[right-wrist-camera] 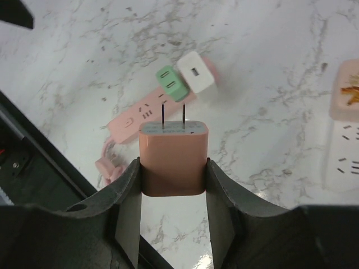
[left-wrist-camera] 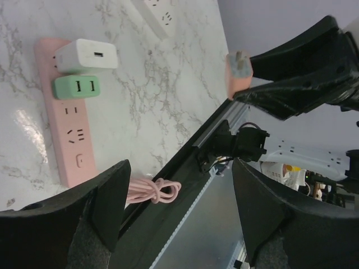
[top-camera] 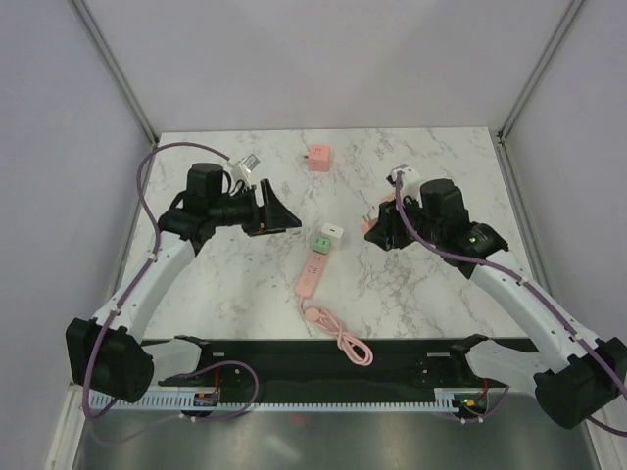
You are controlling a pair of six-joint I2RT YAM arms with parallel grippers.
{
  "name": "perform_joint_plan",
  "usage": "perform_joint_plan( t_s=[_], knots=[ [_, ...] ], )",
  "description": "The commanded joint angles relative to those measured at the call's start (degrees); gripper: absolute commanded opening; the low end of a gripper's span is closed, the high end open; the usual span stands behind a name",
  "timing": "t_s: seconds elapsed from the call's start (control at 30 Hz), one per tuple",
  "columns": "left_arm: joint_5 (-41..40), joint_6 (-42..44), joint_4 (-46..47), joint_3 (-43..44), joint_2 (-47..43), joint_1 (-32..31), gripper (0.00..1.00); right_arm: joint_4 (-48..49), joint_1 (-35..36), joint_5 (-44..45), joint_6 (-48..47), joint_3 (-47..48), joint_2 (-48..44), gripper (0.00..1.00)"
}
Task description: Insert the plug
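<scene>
Pink plug sits clamped in the right gripper; left gripper gapes.

Grey-veined white marble table; pink power strip with green adapter and white adapter; salmon-pink plug; far pink cube.

A green adapter and a white adapter fill the far sockets of the pink power strip; its nearer sockets lie bare. The bench on both sides looks open; the coiled cable lies nearer
</scene>
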Motion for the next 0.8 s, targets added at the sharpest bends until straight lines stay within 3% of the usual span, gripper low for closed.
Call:
perform_joint_plan(
  t_s=[0.0, 0.2, 0.57, 0.77],
  knots=[
    [4.68, -3.91, 1.53, 4.54, 1.97, -1.72, 0.79, 3.23, 6.07, -2.36, -4.13, 1.26, -1.83, 0.00],
    [2.40, -6.73, 1.61, 5.25, 3.39, -7.43, 0.79, 10.18, 18.73, 7.02, -4.84, -1.81, -3.76, 0.00],
    [1.42, -9.28, 5.56, 1.48, 5.49, -12.62, 0.80, 12.30, 24.29, 10.73, -3.70, -1.11, -0.86, 0.00],
    [3.27, -12.70, 9.96, -1.69, 6.99, -14.20, 0.75, 12.83, 25.35, 11.61, -3.43, -0.24, 0.37, 0.00]
  ],
)
